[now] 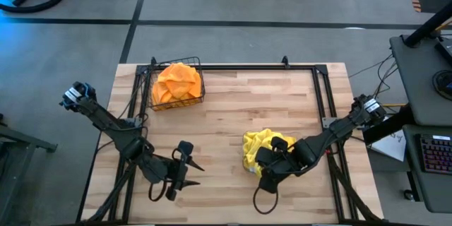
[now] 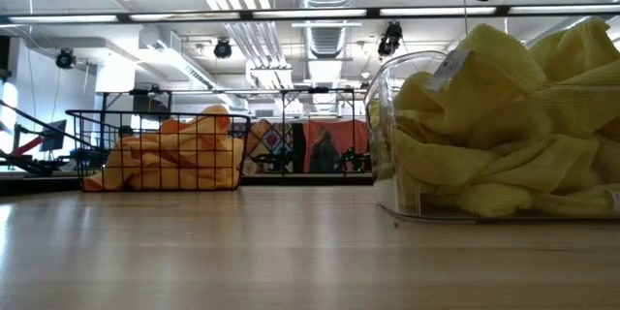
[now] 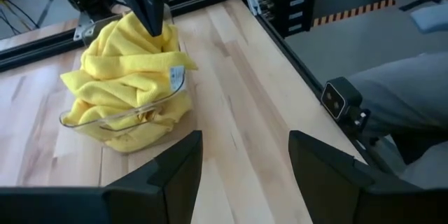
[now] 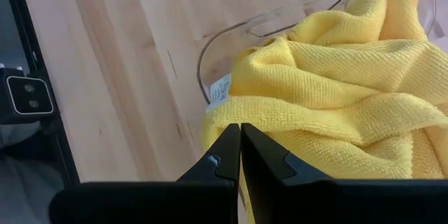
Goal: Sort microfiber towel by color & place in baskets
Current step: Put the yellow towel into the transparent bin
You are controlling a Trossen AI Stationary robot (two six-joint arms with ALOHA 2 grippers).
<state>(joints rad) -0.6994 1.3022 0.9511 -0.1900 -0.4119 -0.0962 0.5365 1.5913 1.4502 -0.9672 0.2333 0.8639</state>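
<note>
The yellow towels (image 1: 263,144) are heaped in the clear plastic bin (image 3: 133,115) near the front of the tabletop (image 1: 247,102), on the right arm's side; the pile stands above the bin's rim, and a white tag shows against the wall. The orange towels (image 1: 176,81) fill the dark wire basket (image 1: 198,92) at the far left corner, mounded above its top edge. In the high view and the low view no cloth lies loose on the wood between or around the two containers.

The right claw (image 4: 240,147) is clenched, its two fingers pressed flat together with nothing between them, and it sits right at the yellow heap, tips over the folds at the bin's near edge. Whether it touches the cloth I cannot tell. The left claw (image 3: 245,161) is released, fingers spread with only bare wood between them; it hangs over the tabletop's front left area, well apart from both containers, pointing across toward the bin.

Judging by how things lie, the sorting looks finished or all but finished: each colour is in its own container and no towel is left to pick up. At most, the overfull yellow heap might want tamping so nothing slides out.
</note>
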